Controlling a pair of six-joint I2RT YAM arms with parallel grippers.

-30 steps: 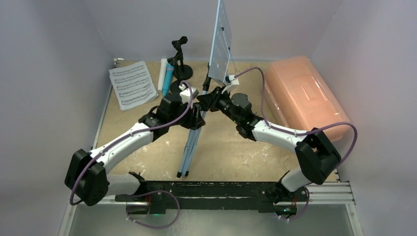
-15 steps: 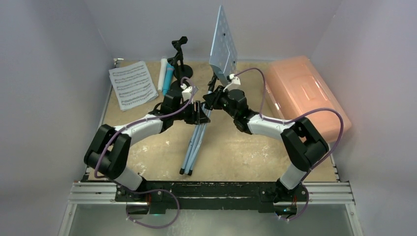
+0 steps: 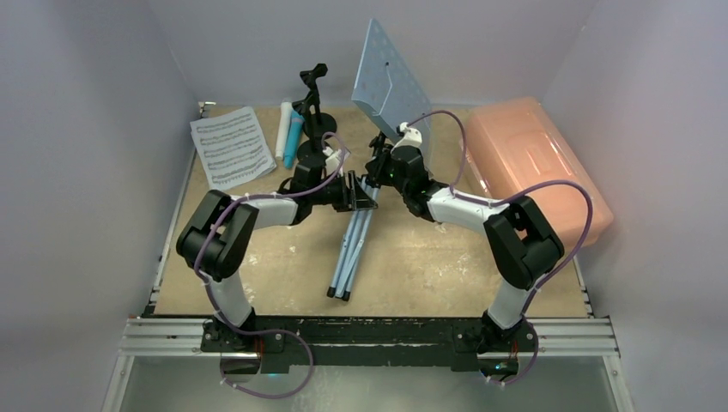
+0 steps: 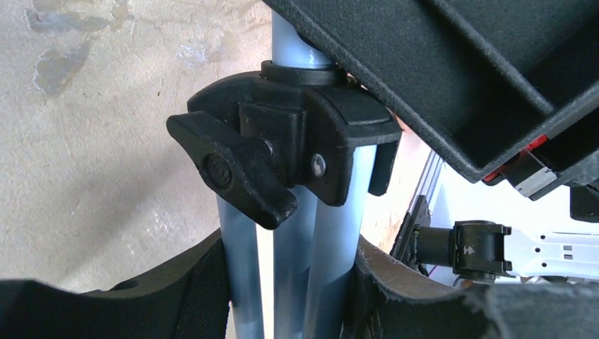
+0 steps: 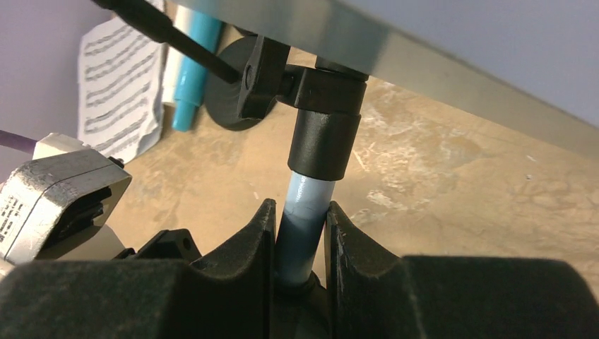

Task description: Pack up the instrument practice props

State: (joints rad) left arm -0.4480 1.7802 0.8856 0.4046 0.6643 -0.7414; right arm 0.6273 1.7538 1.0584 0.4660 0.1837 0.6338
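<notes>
The light-blue music rack (image 3: 388, 79) stands tilted in mid-table, its perforated plate raised at the back and its folded tripod legs (image 3: 352, 245) slanting toward the near edge. My left gripper (image 3: 365, 196) is shut on the bundled legs (image 4: 293, 282) just below the black clamp knob (image 4: 236, 176). My right gripper (image 3: 378, 165) is shut on the blue pole (image 5: 304, 212) below the black collar (image 5: 326, 138). White (image 3: 282, 129) and blue (image 3: 294, 137) microphones, sheet music (image 3: 230, 146) and a black mic holder (image 3: 313, 107) lie at the back left.
A pink translucent box (image 3: 536, 167) lies along the right edge of the table. The purple side walls stand close on both sides. The black rail (image 3: 369, 330) runs along the near edge.
Both arms have moved back and to the right with the rack. The plate has turned its broad face slightly toward the camera, and the leg tips have shifted right.
</notes>
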